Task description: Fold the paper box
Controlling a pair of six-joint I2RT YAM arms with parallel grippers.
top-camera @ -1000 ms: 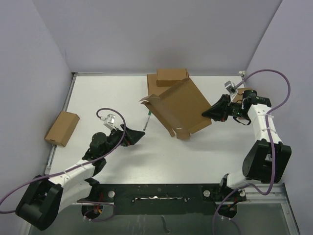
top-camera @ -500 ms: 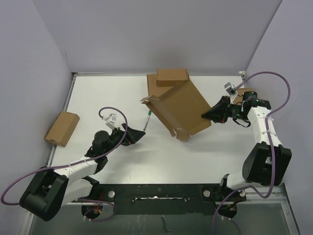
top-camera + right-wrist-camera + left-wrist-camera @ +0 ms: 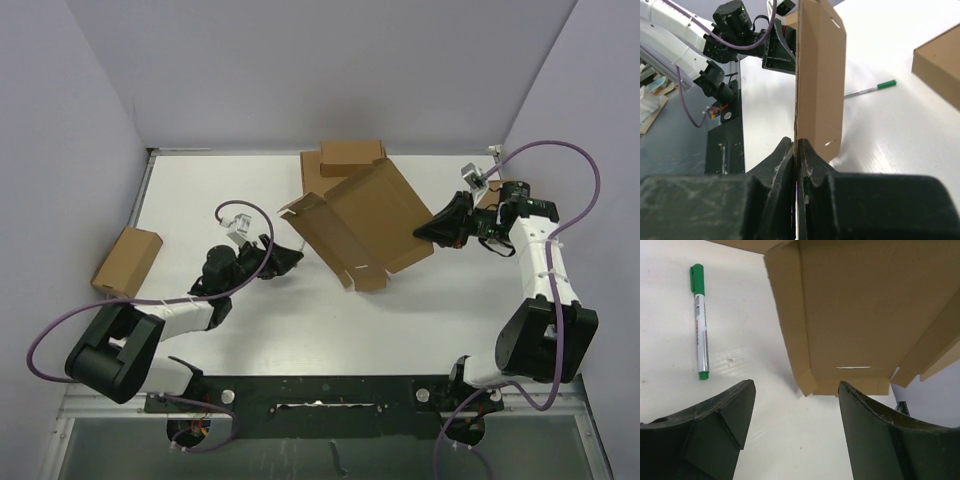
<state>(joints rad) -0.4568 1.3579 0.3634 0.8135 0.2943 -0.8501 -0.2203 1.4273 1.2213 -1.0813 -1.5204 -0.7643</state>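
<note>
The paper box is an unfolded brown cardboard sheet with side flaps, held tilted above the table's middle. My right gripper is shut on its right edge; in the right wrist view the sheet rises edge-on out of the shut gripper. My left gripper sits low at the sheet's near left corner. It is open and holds nothing. In the left wrist view the box's underside and folded corner flap hang just beyond the gripper.
A green-capped pen lies on the table just beyond the left fingers. A small closed box sits at the left edge. Two more brown boxes are stacked at the back, and another box is behind the right wrist.
The left arm has reached forward and right to the box's near left corner, its jaws narrowing. The box has shifted a little to the left. The right grip is unchanged.
</note>
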